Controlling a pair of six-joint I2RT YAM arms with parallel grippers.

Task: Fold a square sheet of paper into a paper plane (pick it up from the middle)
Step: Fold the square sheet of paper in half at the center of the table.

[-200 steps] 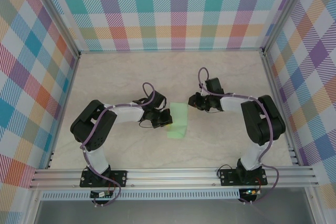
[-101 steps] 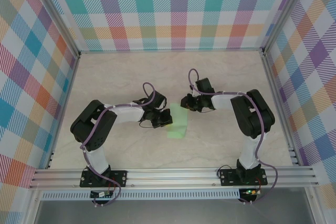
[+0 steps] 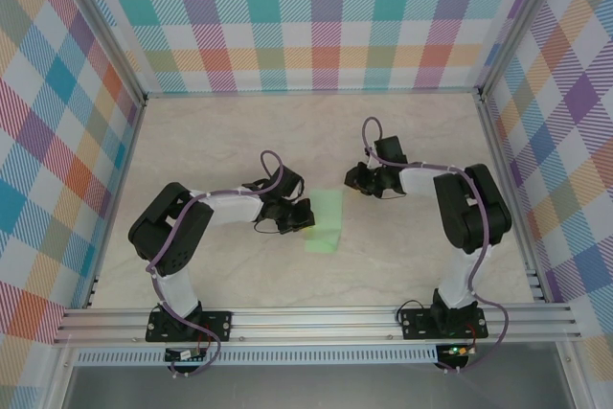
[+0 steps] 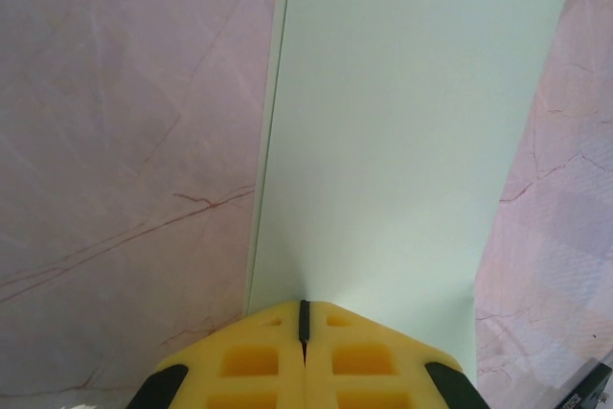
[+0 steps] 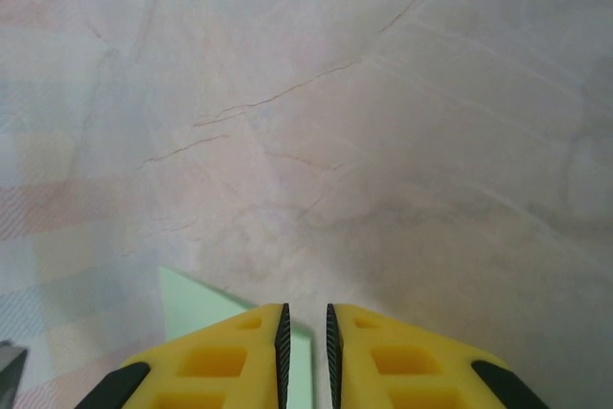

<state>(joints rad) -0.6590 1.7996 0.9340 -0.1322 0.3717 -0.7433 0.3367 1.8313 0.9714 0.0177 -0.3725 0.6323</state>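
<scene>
Paper creased once, plane far from done

Top view: the square sheet of paper (image 3: 326, 224) lay as a narrow rectangle near the table's (image 3: 239, 131) centre, probably halved. No nose or wings showed, so most folds were left. The left gripper (image 3: 305, 217) sat at its 9 o'clock edge, the right gripper (image 3: 351, 179) off its 1 o'clock corner.

Left wrist: jaws together at the sheet's edge; a pinch could not be told.

Right wrist: jaws a slit apart, empty.

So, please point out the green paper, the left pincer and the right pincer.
green paper (image 3: 326, 229): top view, its bare middle.
left pincer (image 4: 304, 311): left wrist view, seam between its fingertips.
right pincer (image 5: 306, 318): right wrist view, gap between fingertips.
</scene>
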